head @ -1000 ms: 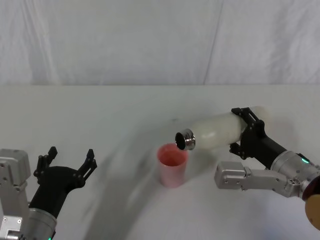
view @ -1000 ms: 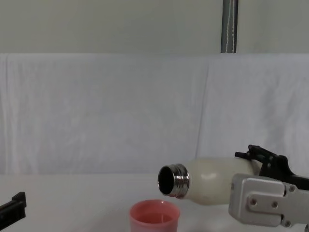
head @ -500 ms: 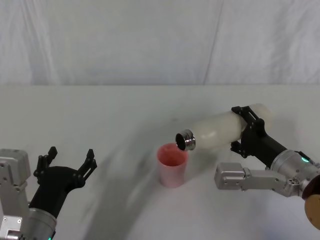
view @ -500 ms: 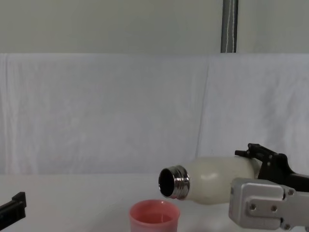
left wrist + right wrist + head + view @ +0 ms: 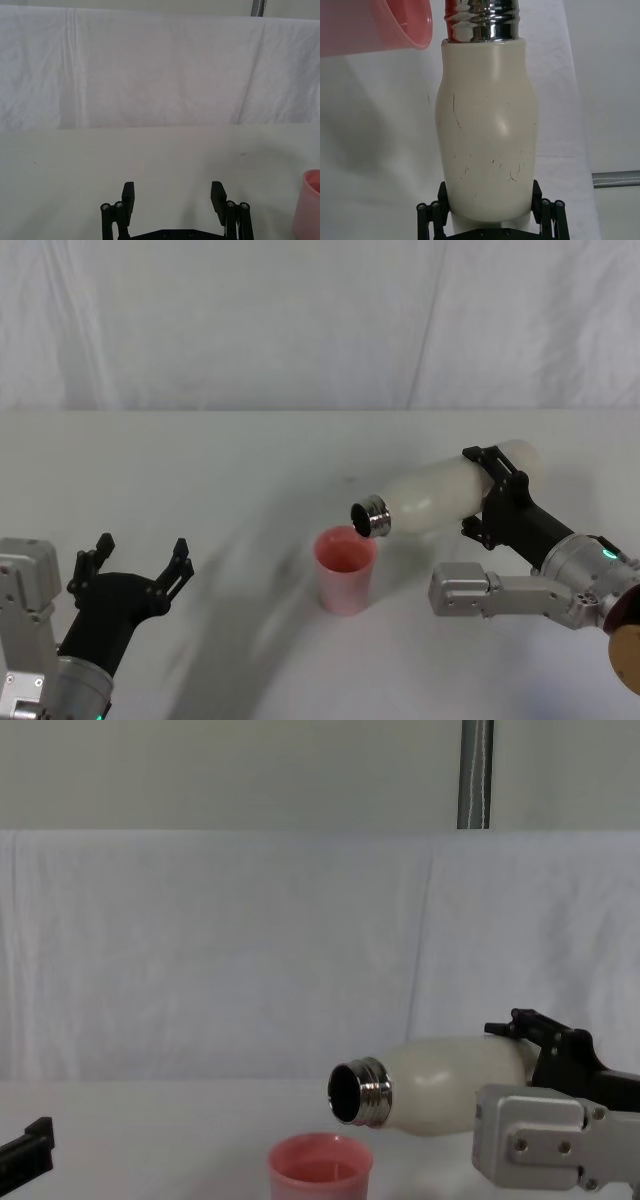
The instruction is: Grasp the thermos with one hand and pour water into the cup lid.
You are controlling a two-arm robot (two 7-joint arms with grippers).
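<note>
since a moment ago the thermos (image 5: 435, 497) has tipped forward slightly, its neck above the cup lid (image 5: 345, 569). right gripper (image 5: 492, 492) clamps its base; left gripper (image 5: 140, 562) spread wide, empty.

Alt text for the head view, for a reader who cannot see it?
The right gripper holds the cream-white thermos tipped nearly flat, its steel neck angled down just above the far rim of the upright pink cup lid on the white table. The left gripper hangs open at the near left, well apart from both.
</note>
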